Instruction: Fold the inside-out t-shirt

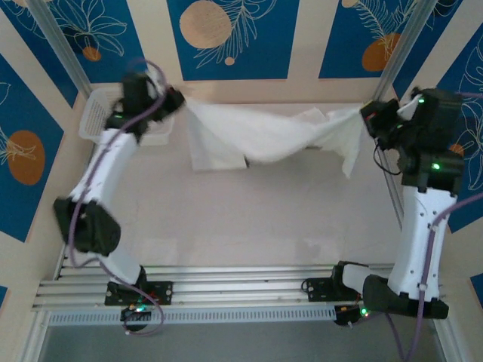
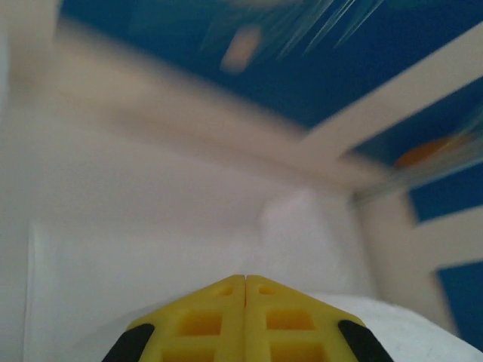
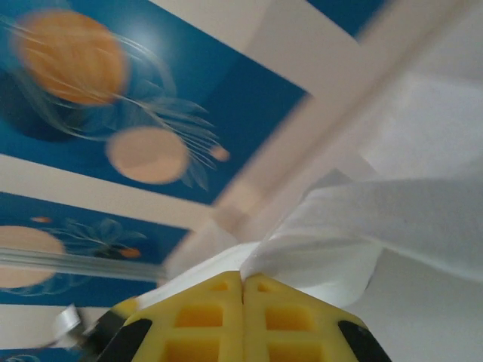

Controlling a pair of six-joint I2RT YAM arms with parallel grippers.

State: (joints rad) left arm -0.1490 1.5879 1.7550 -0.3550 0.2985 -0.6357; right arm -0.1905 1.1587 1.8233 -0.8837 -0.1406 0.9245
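Observation:
The white t-shirt (image 1: 256, 136) hangs stretched between my two grippers over the far part of the table, sagging in the middle with a loose flap drooping at its right end. My left gripper (image 1: 176, 101) is shut on the shirt's left end, its yellow fingertips pressed together (image 2: 245, 277) with blurred white cloth (image 2: 407, 332) beside them. My right gripper (image 1: 367, 115) is shut on the right end. In the right wrist view, a fold of the t-shirt (image 3: 392, 219) comes straight out from between the closed yellow tips (image 3: 243, 275).
A white mesh basket (image 1: 96, 115) sits at the far left, just behind the left arm. Metal frame posts (image 1: 56, 38) stand at the back corners. Aluminium rails (image 1: 241, 290) carry both arm bases at the near edge. The pale tabletop (image 1: 249, 219) lies below the shirt.

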